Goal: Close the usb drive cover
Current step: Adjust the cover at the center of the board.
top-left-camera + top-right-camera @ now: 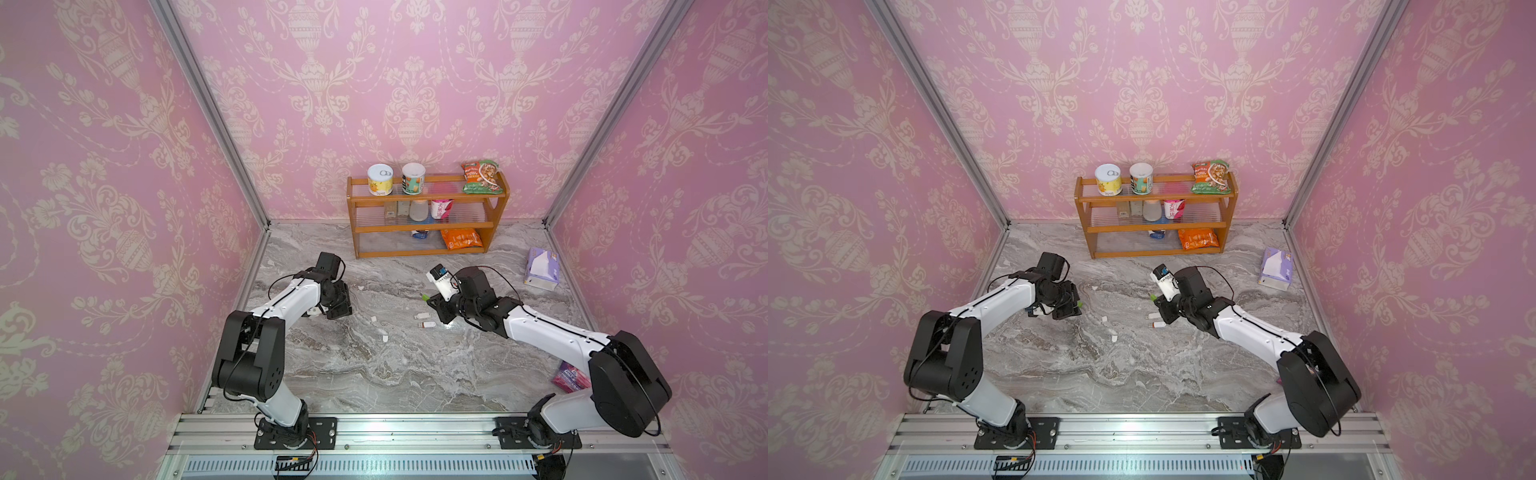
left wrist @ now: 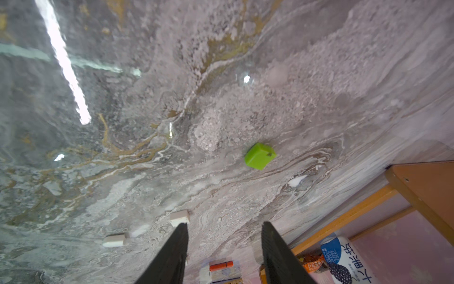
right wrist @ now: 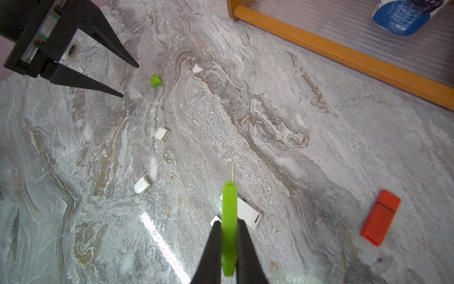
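1. The right gripper (image 3: 229, 222) is clamped on the green usb drive (image 3: 229, 196), held over the middle of the bench (image 3: 319, 147); its metal plug is bare and points roughly toward the left edge.
2. The green cover (image 2: 260, 156) lies loose on the bench, nearer the left edge; the left gripper (image 2: 224, 225) hovers just beside it, jaws apart and empty.
3. The step in hand looks like fetching the cover; next, the left jaws must straddle it, pinch squarely, and line its mouth up with the plug; the 2 white caps (image 3: 161, 134) nearby are decoys.

Both arms reach forward with elbows bent, wrists turned inward toward each other. The left gripper (image 3: 130, 81) hangs low, jaws parted and empty. The right gripper (image 3: 229, 221) is clamped on the green usb drive (image 3: 229, 204).
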Robot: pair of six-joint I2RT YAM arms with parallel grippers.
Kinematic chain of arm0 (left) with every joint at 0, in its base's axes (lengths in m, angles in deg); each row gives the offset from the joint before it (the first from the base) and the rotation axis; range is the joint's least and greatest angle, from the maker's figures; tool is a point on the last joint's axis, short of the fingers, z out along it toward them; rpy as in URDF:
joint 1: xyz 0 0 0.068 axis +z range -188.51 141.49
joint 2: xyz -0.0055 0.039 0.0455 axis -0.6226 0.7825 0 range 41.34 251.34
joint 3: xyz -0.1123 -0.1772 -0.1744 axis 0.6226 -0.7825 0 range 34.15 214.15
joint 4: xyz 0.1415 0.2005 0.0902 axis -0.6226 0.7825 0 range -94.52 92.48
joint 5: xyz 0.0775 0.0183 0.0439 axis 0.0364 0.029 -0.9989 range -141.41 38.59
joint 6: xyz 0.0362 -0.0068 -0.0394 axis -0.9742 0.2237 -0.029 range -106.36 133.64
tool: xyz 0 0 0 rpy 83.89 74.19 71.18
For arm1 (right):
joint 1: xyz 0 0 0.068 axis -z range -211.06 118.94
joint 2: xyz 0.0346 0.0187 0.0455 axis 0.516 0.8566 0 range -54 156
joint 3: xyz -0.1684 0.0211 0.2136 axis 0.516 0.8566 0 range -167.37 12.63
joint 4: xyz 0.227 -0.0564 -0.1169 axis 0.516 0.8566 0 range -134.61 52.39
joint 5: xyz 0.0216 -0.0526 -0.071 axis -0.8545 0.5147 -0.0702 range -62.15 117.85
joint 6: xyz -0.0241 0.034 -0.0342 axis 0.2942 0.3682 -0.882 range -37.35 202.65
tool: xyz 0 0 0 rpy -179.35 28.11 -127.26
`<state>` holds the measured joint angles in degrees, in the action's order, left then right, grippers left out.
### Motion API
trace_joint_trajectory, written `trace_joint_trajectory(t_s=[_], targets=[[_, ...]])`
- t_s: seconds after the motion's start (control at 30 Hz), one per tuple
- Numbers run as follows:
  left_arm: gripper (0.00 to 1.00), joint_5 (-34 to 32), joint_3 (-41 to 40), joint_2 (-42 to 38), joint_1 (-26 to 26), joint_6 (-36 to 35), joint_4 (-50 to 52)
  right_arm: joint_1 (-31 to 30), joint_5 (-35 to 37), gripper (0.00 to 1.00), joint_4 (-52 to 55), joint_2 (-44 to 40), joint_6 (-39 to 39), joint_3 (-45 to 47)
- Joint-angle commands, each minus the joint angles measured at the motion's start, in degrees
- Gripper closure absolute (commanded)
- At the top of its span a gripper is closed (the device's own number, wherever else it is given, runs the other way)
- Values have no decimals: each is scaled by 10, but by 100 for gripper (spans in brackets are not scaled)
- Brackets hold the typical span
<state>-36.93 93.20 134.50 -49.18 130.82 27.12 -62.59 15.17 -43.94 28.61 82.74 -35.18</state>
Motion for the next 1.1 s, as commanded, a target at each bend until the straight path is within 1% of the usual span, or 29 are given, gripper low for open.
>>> trace_joint_trajectory(t_s=[0.0,0.1,0.17,0.3,0.43,0.53,0.7,0.77,0.9,1.07], targets=[[52,-4,29,30,3,120,12,5,-15,100,0,7,4,-10],[53,7,65,66,3,124,41,5,-19,100,3,11,3,-16],[54,18,72,83,3,134,39,5,-19,100,6,12,1,-19],[54,-13,76,91,7,149,50,6,-17,100,10,6,-1,-17],[53,-18,62,82,22,157,47,7,-16,100,15,-1,-3,-12],[51,-40,68,75,31,155,65,9,-17,100,13,-2,-4,-7],[47,-17,67,91,54,163,51,10,-21,100,11,0,-1,-7],[46,-18,74,100,54,162,50,10,-22,100,9,-1,0,-7],[47,12,90,123,52,161,44,10,-23,100,14,4,-1,-11],[47,14,92,121,48,161,37,10,-20,100,13,2,-2,-6]])
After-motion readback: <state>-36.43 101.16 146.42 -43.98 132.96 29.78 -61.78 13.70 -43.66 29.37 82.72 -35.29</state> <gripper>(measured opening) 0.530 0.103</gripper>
